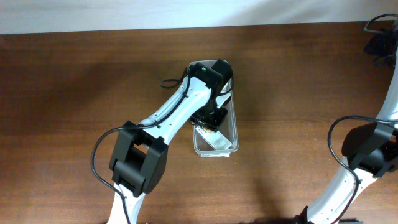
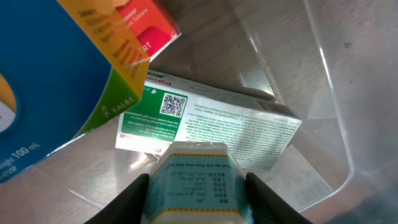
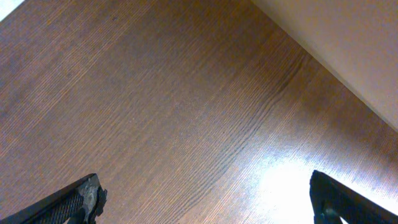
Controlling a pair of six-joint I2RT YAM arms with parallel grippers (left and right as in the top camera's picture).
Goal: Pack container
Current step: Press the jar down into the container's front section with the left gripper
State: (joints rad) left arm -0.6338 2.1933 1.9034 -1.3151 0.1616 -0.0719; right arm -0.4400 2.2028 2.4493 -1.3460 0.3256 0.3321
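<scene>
The container (image 1: 231, 127), a long clear plastic bin, stands at the table's middle; its clear wall also shows in the left wrist view (image 2: 323, 93). My left gripper (image 1: 210, 118) is inside it and is shut on a small teal and white box (image 2: 194, 186), held just above the bin floor. Under it lies a green and white box (image 2: 211, 124) flat on the floor. A red box (image 2: 146, 28) and a blue and orange box (image 2: 56, 81) lie at the bin's far end. My right gripper (image 3: 202, 199) is open and empty over bare wood at the table's right side.
The wooden table (image 1: 74, 93) spreads to both sides of the bin. My right gripper hangs in the air at the far right corner. The right arm's elbow shows at the right edge.
</scene>
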